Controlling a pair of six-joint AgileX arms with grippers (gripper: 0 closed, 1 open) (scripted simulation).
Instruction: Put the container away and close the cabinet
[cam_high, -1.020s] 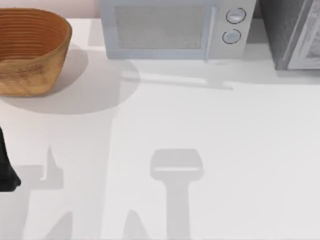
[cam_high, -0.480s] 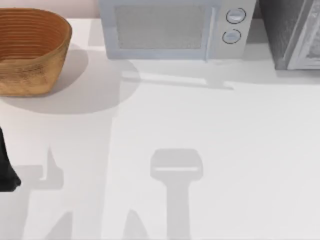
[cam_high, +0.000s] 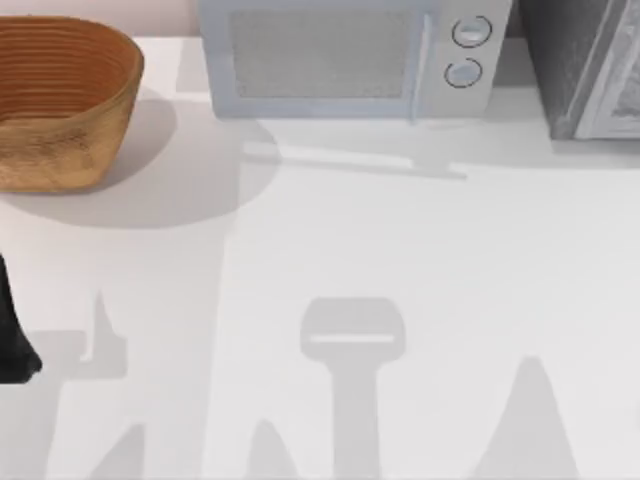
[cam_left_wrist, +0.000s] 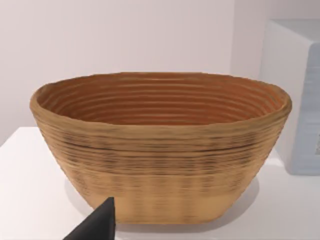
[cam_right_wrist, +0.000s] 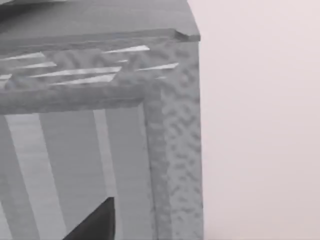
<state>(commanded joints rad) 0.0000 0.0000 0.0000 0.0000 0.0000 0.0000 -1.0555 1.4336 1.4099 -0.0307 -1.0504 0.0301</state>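
The container is a brown woven basket (cam_high: 60, 100) standing upright and empty at the table's far left; the left wrist view faces its side (cam_left_wrist: 160, 165). The grey cabinet (cam_high: 575, 70) stands at the far right corner, with a paler panel on its right. I cannot tell whether its door is open. My left gripper (cam_high: 12, 345) sits at the table's left edge, in front of the basket and apart from it; its dark tip (cam_left_wrist: 97, 227) shows in the left wrist view. My right gripper (cam_right_wrist: 95, 225) faces the cabinet's textured front corner (cam_right_wrist: 172, 150) from close by.
A pale microwave (cam_high: 345, 60) with two round knobs stands at the back between basket and cabinet. The white table (cam_high: 400, 250) stretches open in front of them. Arm shadows lie along its near edge.
A new tapering shadow has appeared at the table's near right in the top view. The basket, the cabinet and my left arm have not moved.
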